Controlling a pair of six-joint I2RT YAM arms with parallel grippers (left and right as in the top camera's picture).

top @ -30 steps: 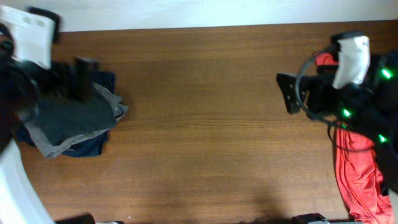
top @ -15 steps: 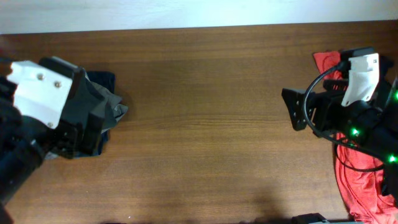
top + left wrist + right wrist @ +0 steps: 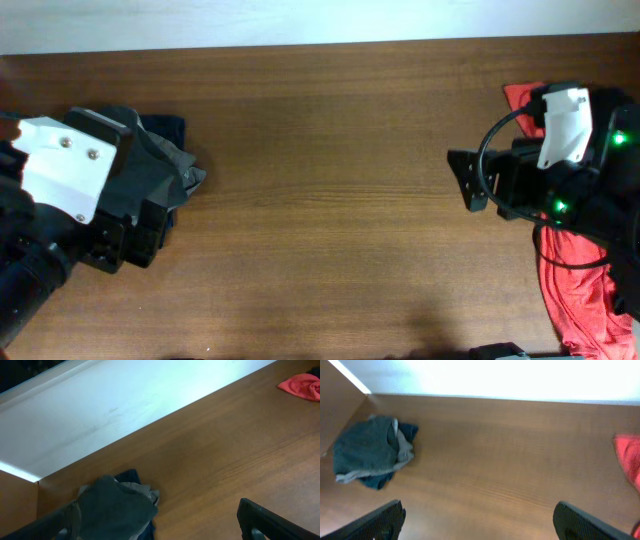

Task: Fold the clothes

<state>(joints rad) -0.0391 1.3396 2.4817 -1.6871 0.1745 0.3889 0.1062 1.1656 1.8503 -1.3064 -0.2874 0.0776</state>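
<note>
The clothes lie in two heaps. At the left, a folded pile [image 3: 172, 172] has a dark green-grey garment on top, with grey and navy pieces under it. It also shows in the left wrist view [image 3: 116, 510] and the right wrist view [image 3: 366, 452]. A red top [image 3: 578, 290] lies crumpled at the right edge, partly under my right arm. My left gripper [image 3: 159, 512] is open and empty, and it hovers over the middle of the pile. My right gripper [image 3: 480, 517] is open and empty above bare wood, left of the red top.
The brown wooden table [image 3: 330, 200] runs between the two heaps. A white wall [image 3: 125, 405] borders its far edge. My left arm's white housing [image 3: 62, 165] covers much of the left pile from above. A corner of the red top also shows in the right wrist view [image 3: 629, 457].
My left arm has swung in from the far left corner and now sits over the folded pile. My right arm has shifted slightly. No garment has moved.
</note>
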